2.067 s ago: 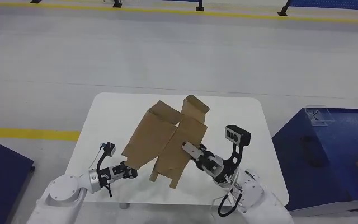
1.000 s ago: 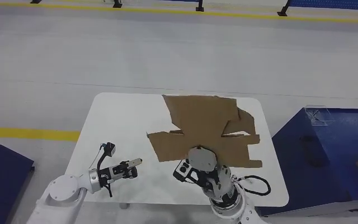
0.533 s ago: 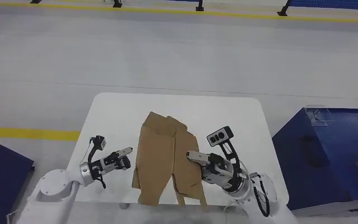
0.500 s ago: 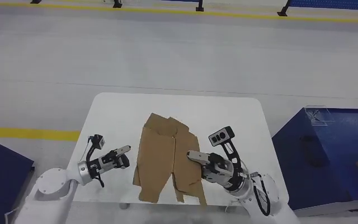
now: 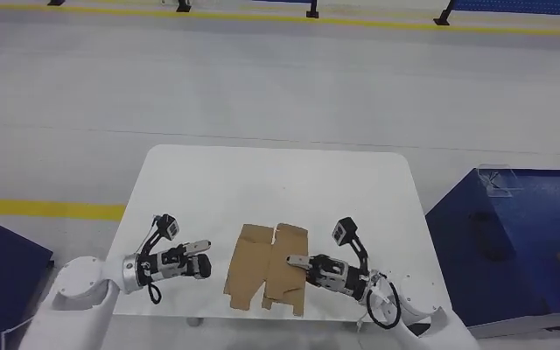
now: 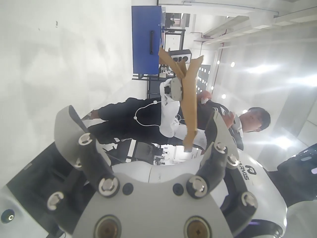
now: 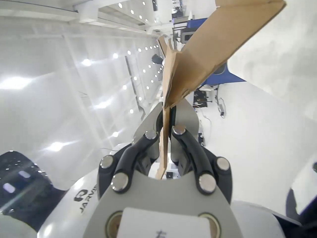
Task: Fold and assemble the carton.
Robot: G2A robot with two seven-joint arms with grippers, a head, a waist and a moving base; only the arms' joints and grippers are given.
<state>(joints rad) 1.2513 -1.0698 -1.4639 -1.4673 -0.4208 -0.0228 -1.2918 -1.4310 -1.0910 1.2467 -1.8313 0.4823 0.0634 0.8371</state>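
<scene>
Floor: we see pale grey floor all round, with a yellow line running off to the left.
Worktop: white with rounded corners. A blue cabinet stands near its right side.
Carton: brown and partly folded, over the worktop's near half, between the two arms.
Right gripper: its wrist view shows us the fingers clenched on the carton's thin edge, flaps splaying beyond.
Left gripper: its wrist view shows us the fingers spread and grasping nothing, with the carton edge-on farther off.
</scene>
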